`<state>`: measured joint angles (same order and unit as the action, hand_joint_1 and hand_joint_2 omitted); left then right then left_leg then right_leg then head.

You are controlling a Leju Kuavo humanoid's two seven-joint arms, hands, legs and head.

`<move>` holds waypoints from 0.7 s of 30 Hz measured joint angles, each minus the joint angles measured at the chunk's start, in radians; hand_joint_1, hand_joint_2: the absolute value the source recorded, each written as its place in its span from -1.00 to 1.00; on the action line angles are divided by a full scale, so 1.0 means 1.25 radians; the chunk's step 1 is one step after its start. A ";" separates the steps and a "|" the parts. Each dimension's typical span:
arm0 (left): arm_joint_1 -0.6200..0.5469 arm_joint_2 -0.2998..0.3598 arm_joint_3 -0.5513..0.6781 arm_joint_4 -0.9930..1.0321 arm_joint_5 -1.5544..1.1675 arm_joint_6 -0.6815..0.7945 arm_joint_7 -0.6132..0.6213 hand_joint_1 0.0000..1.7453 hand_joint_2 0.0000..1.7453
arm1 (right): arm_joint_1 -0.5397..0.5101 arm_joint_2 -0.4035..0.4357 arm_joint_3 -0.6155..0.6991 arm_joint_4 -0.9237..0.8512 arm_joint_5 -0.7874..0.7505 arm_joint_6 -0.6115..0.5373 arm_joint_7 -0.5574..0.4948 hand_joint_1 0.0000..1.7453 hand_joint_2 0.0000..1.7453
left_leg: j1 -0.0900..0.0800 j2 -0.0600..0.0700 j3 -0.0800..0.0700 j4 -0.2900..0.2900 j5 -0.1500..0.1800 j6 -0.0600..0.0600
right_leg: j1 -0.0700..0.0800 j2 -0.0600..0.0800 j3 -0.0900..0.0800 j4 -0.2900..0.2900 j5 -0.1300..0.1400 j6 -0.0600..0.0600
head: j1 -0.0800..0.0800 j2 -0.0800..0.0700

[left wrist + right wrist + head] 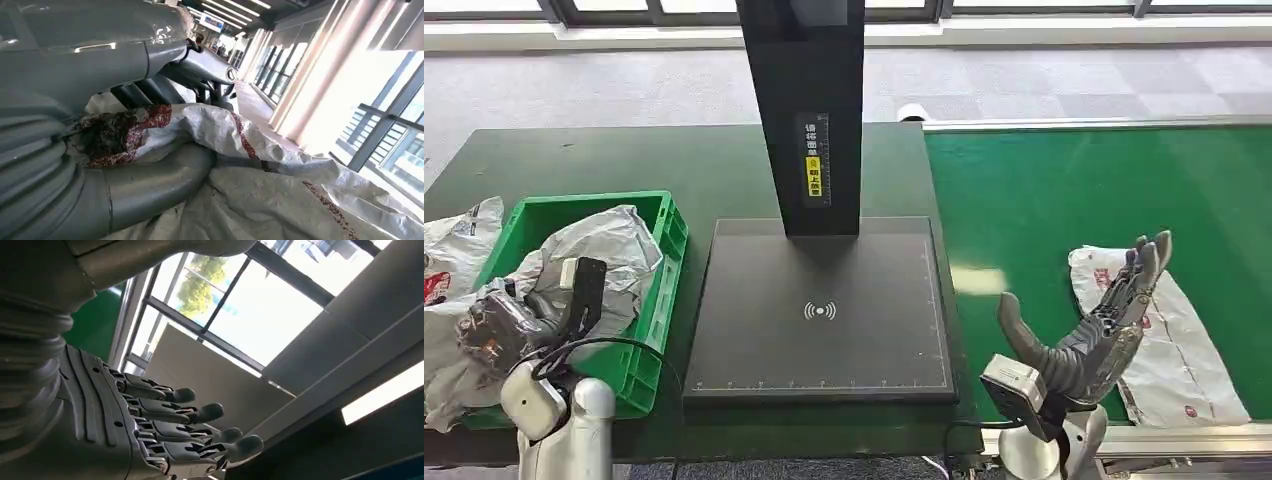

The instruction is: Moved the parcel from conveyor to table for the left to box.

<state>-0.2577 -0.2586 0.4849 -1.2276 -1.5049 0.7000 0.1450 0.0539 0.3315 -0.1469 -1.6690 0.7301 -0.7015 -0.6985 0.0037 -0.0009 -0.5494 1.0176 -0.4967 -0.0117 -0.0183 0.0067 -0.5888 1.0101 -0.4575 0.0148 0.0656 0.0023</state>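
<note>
Parcel [1159, 340] on conveyor [1044, 200] under spread-fingered right hand [1104, 325]; left hand [509, 320] grips bag [240, 150].

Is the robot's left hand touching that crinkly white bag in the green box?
Touching. The left wrist view shows the left hand with its thumb pressed under the crinkly white bag and darker fingers over it, no gap between.

A scanner pad [820, 310] lies mid-table [674, 165], its post [809, 100] at 12 o'clock. At 9 o'clock sits a crate [659, 290] holding bags [609, 245]. At 3 o'clock runs the conveyor [1044, 190], a parcel [1169, 340] on it.
</note>
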 measured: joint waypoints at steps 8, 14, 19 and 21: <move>-0.011 0.003 0.013 0.031 0.007 0.000 0.003 -1.00 1.00 | 0.004 0.000 0.000 -0.002 -0.001 0.000 0.000 -1.00 1.00 | 0.000 0.000 0.000 0.000 0.000 0.000 | 0.000 0.000 0.000 0.000 0.000 0.000 | 0.000 0.000; -0.003 -0.010 0.029 -0.024 0.043 0.001 -0.071 -1.00 1.00 | 0.006 0.000 0.000 -0.003 0.000 0.000 0.000 -1.00 1.00 | 0.000 0.000 0.000 0.000 0.000 0.000 | 0.000 0.000 0.000 0.000 0.000 0.000 | 0.000 0.000; 0.005 -0.039 0.073 -0.114 0.108 0.001 -0.198 -1.00 1.00 | 0.006 0.000 0.000 -0.002 0.002 0.000 0.000 -1.00 1.00 | 0.000 0.000 -0.001 0.000 0.000 0.000 | 0.000 0.000 0.000 0.000 0.000 0.000 | 0.000 0.000; 0.008 -0.047 0.087 -0.152 0.137 0.001 -0.231 -1.00 1.00 | 0.006 0.000 0.000 -0.001 0.002 0.000 0.000 -1.00 1.00 | 0.000 0.000 -0.001 0.000 0.000 0.000 | 0.000 0.000 0.000 0.000 0.000 0.000 | 0.000 0.000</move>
<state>-0.2479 -0.3174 0.5936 -1.4177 -1.3340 0.7015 -0.1439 0.0614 0.3315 -0.1473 -1.6705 0.7328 -0.7012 -0.6985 0.0040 -0.0011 -0.5503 1.0175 -0.4967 -0.0117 -0.0181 0.0064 -0.5888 1.0102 -0.4576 0.0149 0.0656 0.0023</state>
